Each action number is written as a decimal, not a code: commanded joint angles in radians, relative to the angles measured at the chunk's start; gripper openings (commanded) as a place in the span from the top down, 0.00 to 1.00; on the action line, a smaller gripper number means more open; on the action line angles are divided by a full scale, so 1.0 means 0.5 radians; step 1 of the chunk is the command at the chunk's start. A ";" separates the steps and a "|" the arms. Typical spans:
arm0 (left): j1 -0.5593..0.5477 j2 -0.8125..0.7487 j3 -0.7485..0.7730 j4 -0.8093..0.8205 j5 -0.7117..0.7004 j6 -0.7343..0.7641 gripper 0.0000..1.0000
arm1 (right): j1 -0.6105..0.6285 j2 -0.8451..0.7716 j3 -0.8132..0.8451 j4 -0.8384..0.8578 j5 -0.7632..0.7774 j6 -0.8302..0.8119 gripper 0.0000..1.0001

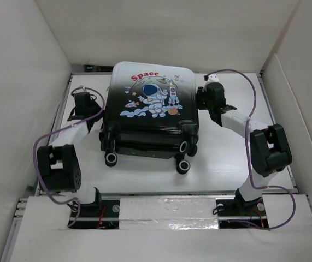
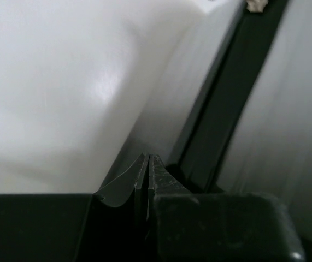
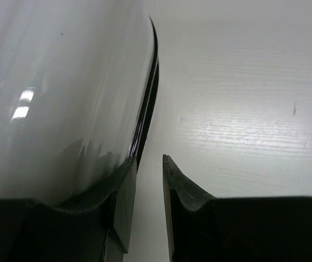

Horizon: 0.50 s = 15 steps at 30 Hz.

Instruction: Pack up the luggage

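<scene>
I see the luggage (image 1: 150, 109) lying closed, print up and wheels toward the arm bases, mid-way across the white table (image 1: 237, 164), with white walls (image 1: 19, 82) boxing it in. My left gripper (image 2: 147, 164) is at its left flank, fingers together on nothing. My right gripper (image 3: 148, 159) is just beside the right flank, fingers slightly apart.

Luggage (image 1: 150, 117) interior out of sight.
</scene>
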 commanded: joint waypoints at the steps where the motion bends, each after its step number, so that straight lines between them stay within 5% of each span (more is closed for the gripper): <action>1: -0.287 -0.289 -0.208 -0.088 0.309 -0.079 1.00 | 0.105 0.145 0.273 0.064 -0.360 -0.020 0.68; 4: -0.489 -0.528 -0.420 -0.073 0.285 -0.156 1.00 | 0.160 0.332 0.476 0.003 -0.541 -0.081 0.69; 10: -0.858 -0.964 -0.758 0.004 0.083 -0.331 0.95 | 0.200 0.848 1.607 -0.518 -0.900 -0.155 0.68; 12: -0.919 -1.168 -0.752 -0.108 -0.031 -0.334 0.76 | 0.145 0.986 1.990 -0.718 -0.879 -0.161 0.67; 13: -0.941 -1.249 -0.752 -0.137 -0.150 -0.337 0.62 | 0.118 1.005 2.065 -0.761 -0.860 -0.161 0.67; 14: -0.941 -1.344 -0.749 -0.243 -0.212 -0.346 0.38 | 0.087 0.987 2.111 -0.798 -0.836 -0.143 0.66; 15: -0.941 -1.527 -0.739 -0.296 -0.334 -0.358 0.30 | 0.047 0.956 2.108 -0.798 -0.814 -0.125 0.61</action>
